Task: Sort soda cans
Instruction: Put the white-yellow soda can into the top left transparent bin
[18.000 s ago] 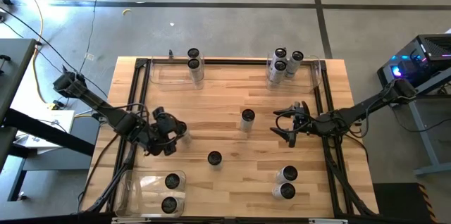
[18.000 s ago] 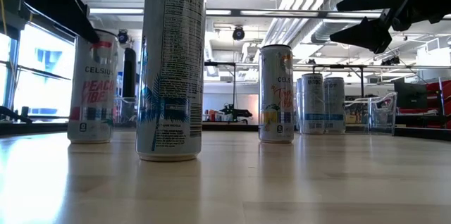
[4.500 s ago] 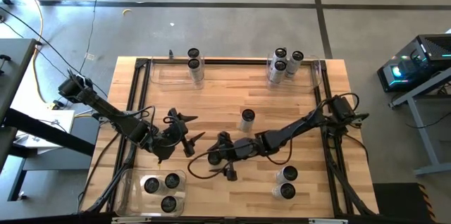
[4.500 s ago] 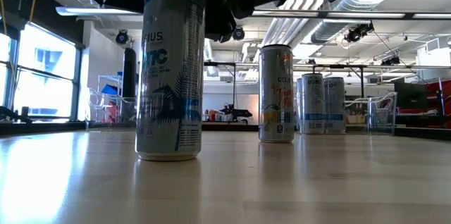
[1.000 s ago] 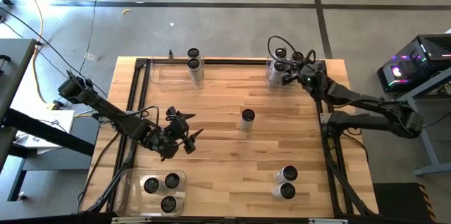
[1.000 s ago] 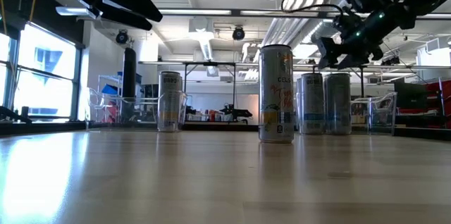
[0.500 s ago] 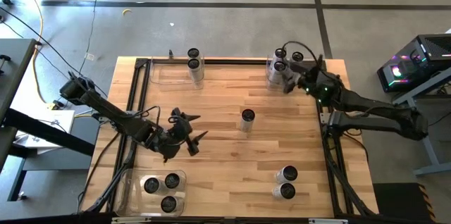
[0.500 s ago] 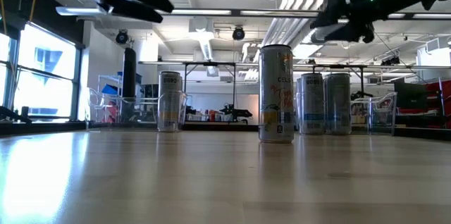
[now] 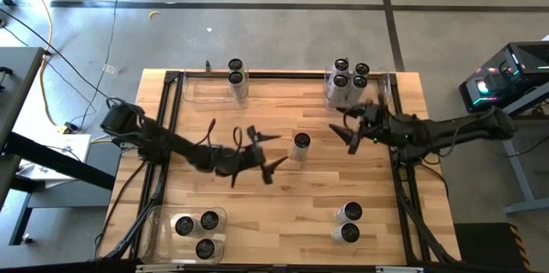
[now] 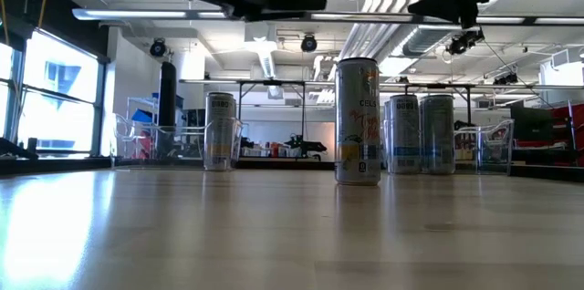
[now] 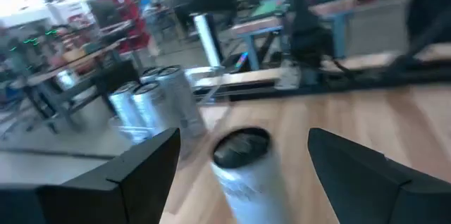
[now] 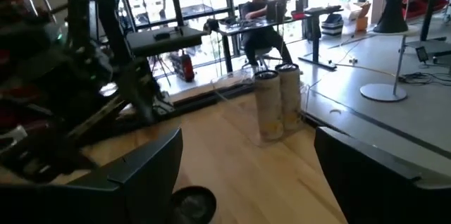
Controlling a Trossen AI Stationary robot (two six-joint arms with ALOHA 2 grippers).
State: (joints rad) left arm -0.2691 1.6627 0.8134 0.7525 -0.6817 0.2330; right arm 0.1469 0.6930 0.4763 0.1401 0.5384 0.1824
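Reach-to-grasp step: left gripper (image 9: pixel 264 154), jaws open & empty, just beside centre can (image 9: pixel 301 142). Right gripper (image 9: pixel 350 135) open, empty, near can's other side. Next: straddle can, close.

Grey concrete floor (image 9: pixel 274 33), big windows (image 10: pixel 55 98)

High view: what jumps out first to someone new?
Both dark arms reach in over the wooden table, the left gripper and the right gripper open and empty either side of one lone soda can mid-table. Next, the sorted clusters: four cans in the far right bin, three cans in the near left bin.
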